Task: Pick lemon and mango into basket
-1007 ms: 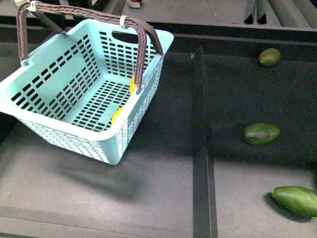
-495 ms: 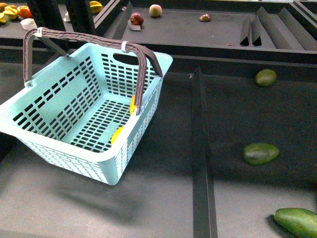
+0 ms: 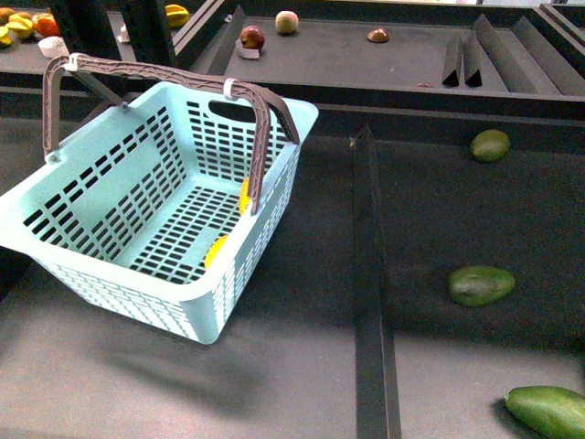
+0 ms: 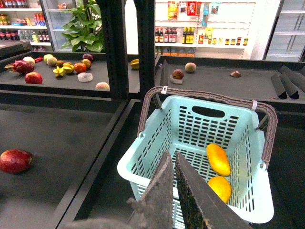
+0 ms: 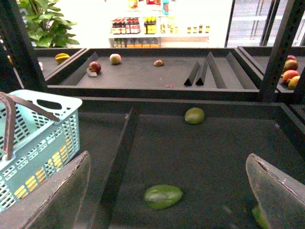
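Observation:
The light teal basket [image 3: 137, 174] stands tilted at the left with its brown handles [image 3: 260, 137] up. Two yellow, lemon-like fruits lie on its floor, a long one [image 4: 218, 159] and a rounder one [image 4: 220, 188]. Three green mangoes lie on the dark shelf to the right: far [image 3: 490, 144], middle [image 3: 481, 283] and near [image 3: 548, 410]. My left gripper [image 4: 171, 155] is shut and empty above the basket's near rim [image 4: 143, 179]. My right gripper [image 5: 167, 157] is open, with the middle mango [image 5: 163, 196] below and between its fingers. Neither gripper shows in the front view.
A raised black divider [image 3: 370, 274] separates the basket's bay from the mango bay. The shelf behind carries an apple [image 3: 287, 20], a dark red fruit [image 3: 252, 37] and wedge dividers [image 3: 471, 55]. A red fruit [image 4: 15, 161] lies in the bay further left.
The front view has tilted upward, bringing the back shelf into sight and putting the basket and mangoes lower in the picture. Over the last half second almost nothing has shifted.

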